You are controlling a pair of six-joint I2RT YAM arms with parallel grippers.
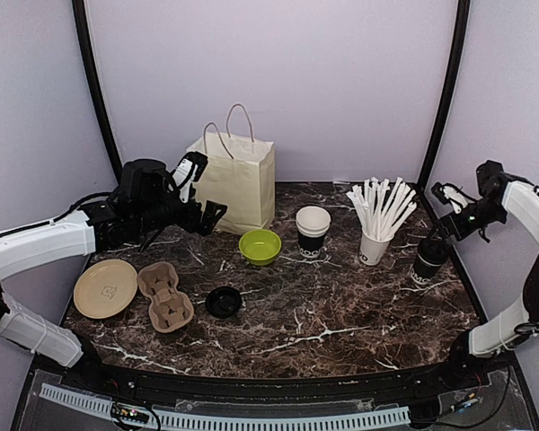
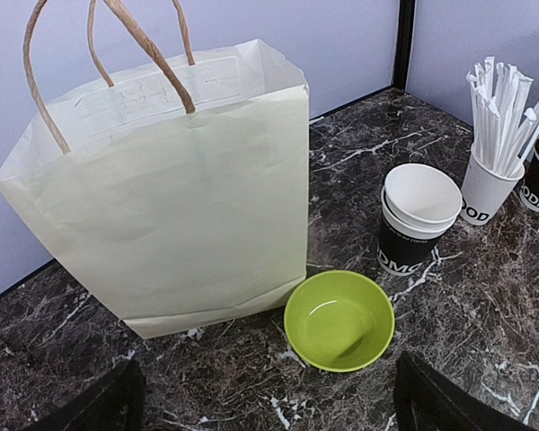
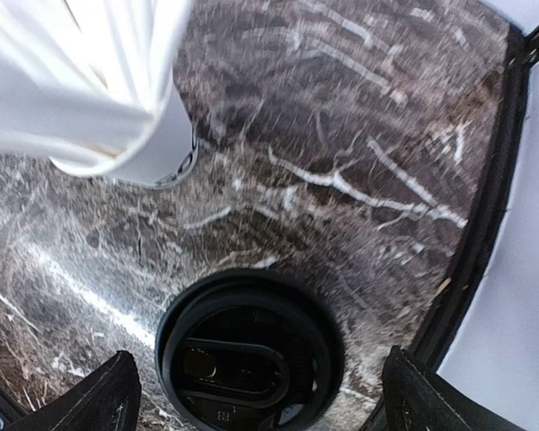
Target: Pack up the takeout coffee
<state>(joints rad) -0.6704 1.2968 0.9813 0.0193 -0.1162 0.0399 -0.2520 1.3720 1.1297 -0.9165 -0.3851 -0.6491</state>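
Here, the right fingers (image 3: 90,400) hang spread over an upright lidded coffee cup (image 3: 250,355) near the right edge of the worktop (image 1: 341,314).

From the left: the left fingers (image 2: 99,404) stand wide apart and empty, facing the upright paper bag (image 2: 175,197). A stack of open coffee cups (image 1: 313,232) stands mid-worktop, well apart from both arms. A white cup of straws (image 1: 375,247) comes next. Just beside it is the lidded coffee cup, its long axis vertical. It sits directly below the right fingers, which are wider than its lid and not touching it, so the right arm is nearer.
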